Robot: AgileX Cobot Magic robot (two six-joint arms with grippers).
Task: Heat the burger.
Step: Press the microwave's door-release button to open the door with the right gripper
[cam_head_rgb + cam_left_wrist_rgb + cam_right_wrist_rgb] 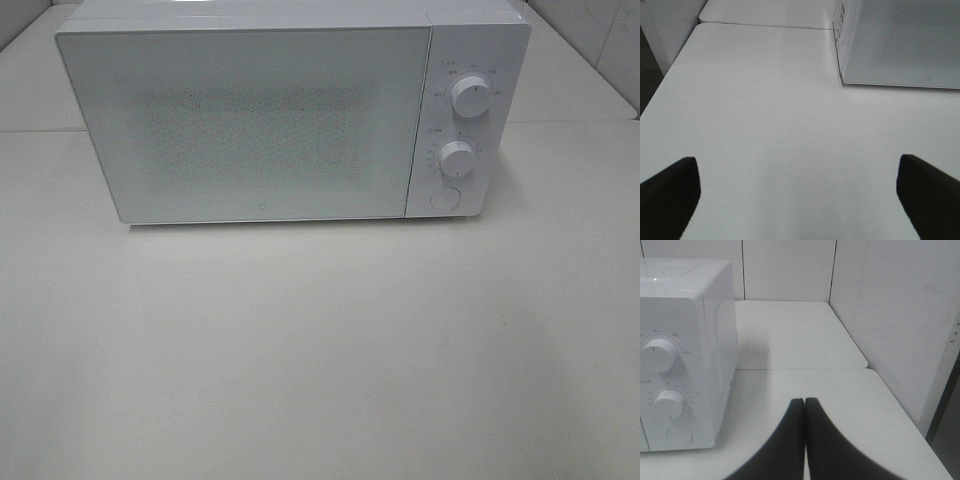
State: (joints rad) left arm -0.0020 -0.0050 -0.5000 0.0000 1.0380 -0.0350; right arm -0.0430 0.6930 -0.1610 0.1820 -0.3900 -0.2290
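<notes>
White surface (320, 360), built of slabs that meet at a seam passing beneath the appliance and bounded on the right by pale wall panels (890, 315). A white microwave oven (480, 40) stands toward the back of the surface, its front facing the high camera. Its door (250, 125) is closed, and the speckled window gives no view of the cavity, so the burger's place cannot be told from any view. The control strip right of the door carries an upper knob (470, 95), a lower knob (457, 158) and a round button (444, 199) beneath them. The left gripper (797, 165), fingers (670, 195) spread wide and holding nothing, hangs over the surface near the oven's left front corner. The right gripper (804, 402), fingers pressed together on nothing, points past the oven's right side, apart from the knobs.
</notes>
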